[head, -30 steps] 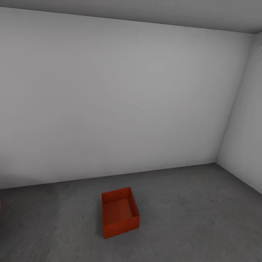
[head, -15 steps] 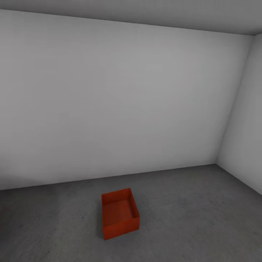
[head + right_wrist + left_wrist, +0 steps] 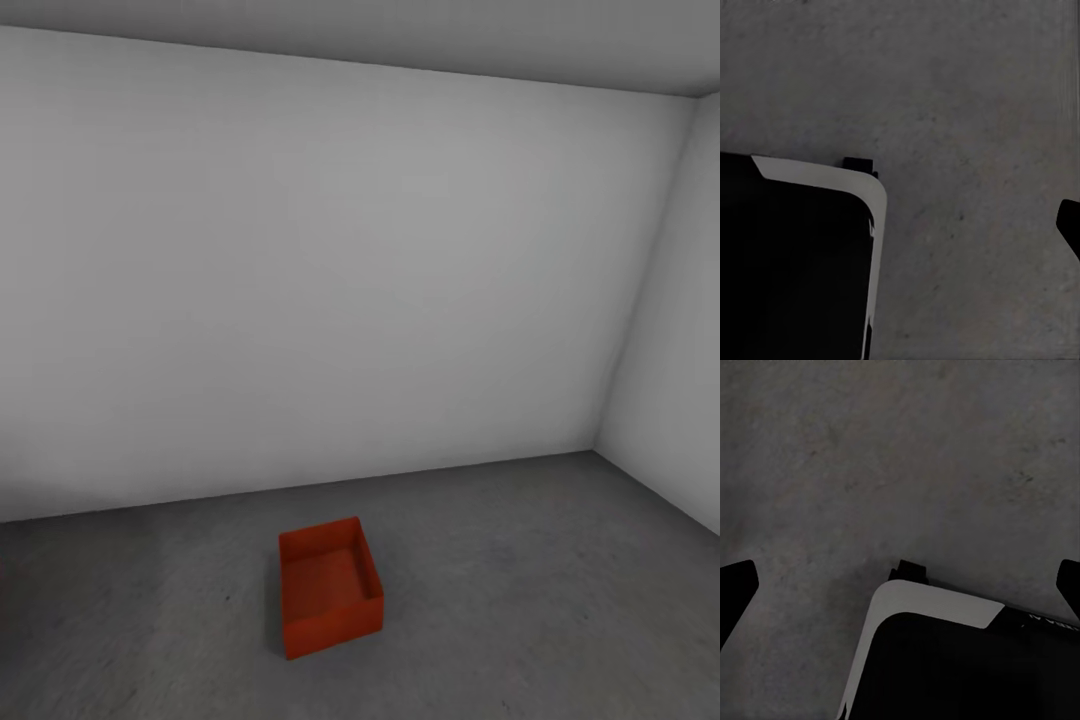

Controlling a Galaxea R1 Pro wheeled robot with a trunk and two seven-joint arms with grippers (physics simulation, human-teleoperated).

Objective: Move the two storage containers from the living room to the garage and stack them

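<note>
One orange-red storage container (image 3: 329, 586) stands open-topped and empty on the dark grey concrete floor (image 3: 520, 600) of the garage, a little left of centre and short of the back wall. Nothing is stacked on it. In the left wrist view my left gripper (image 3: 900, 585) hangs over bare floor, its two black fingertips (image 3: 735, 589) far apart, holding nothing. In the right wrist view my right gripper (image 3: 900, 225) is also over bare floor, with one black fingertip (image 3: 1069, 225) at the picture's edge and nothing held.
A plain pale grey back wall (image 3: 330, 270) and a side wall (image 3: 670, 380) meet in a corner at the right. The robot's black and white base (image 3: 945, 660) shows beneath both wrists. Open concrete lies all around the container.
The head view has shifted very slightly, and a red sliver at its left edge has slipped out of the picture. The container has not moved.
</note>
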